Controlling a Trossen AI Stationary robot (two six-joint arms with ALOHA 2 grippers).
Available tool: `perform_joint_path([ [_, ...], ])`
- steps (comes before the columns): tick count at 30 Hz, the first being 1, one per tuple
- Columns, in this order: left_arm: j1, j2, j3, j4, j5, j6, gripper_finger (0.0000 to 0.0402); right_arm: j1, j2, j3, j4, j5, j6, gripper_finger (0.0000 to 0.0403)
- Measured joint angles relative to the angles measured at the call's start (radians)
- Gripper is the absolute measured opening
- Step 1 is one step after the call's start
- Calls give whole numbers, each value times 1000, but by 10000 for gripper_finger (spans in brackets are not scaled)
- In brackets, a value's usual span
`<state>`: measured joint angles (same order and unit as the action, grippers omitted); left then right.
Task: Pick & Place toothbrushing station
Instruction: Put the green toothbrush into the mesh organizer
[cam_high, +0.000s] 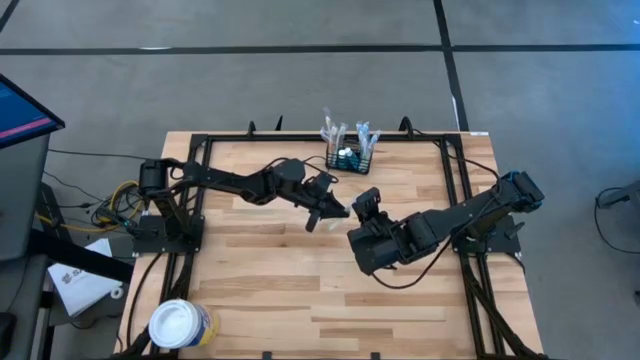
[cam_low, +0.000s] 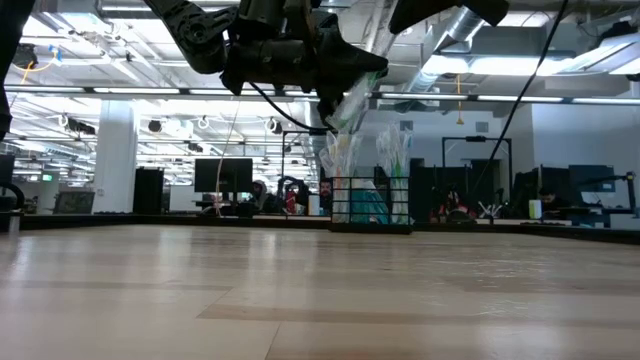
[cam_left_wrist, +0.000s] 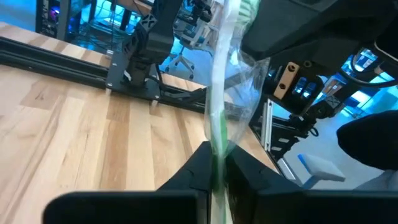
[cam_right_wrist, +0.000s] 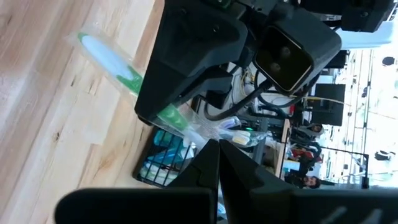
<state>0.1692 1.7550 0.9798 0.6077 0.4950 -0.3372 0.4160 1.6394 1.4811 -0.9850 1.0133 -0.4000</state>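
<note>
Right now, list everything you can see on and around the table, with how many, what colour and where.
toothbrushing station: one, black wire mesh, far edge of table, wrapped brushes standing in it
wrapped toothbrush: one, green and white in clear wrap, held above table centre
white tub: one, yellow-blue label, near left corner
table: one, light wood
left gripper: shut on the wrapped toothbrush, above centre
right gripper: shut on the wrapped toothbrush too, right of centre

The toothbrushing station (cam_high: 347, 158), a small black wire-mesh caddy, stood upright at the far edge of the bench (cam_high: 260, 290), with several clear-wrapped toothbrushes (cam_low: 393, 160) sticking up from its compartments.
</note>
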Motion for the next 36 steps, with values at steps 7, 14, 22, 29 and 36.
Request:
perform_joint_path([
  [7,0,0,0,1,-47,24,10,2,-2,0,1,-7,1,6],
  [14,5,0,0,7,-105,27,10,15,-44,-1,37,-109,43,51],
  [22,14,0,0,18,-172,74,12,14,-144,-4,49,-284,211,70],
  [29,6,0,0,69,-180,101,13,14,-286,-151,158,-317,260,70],
  [36,-19,0,0,114,-212,135,13,-10,-468,-382,441,-373,272,70],
])
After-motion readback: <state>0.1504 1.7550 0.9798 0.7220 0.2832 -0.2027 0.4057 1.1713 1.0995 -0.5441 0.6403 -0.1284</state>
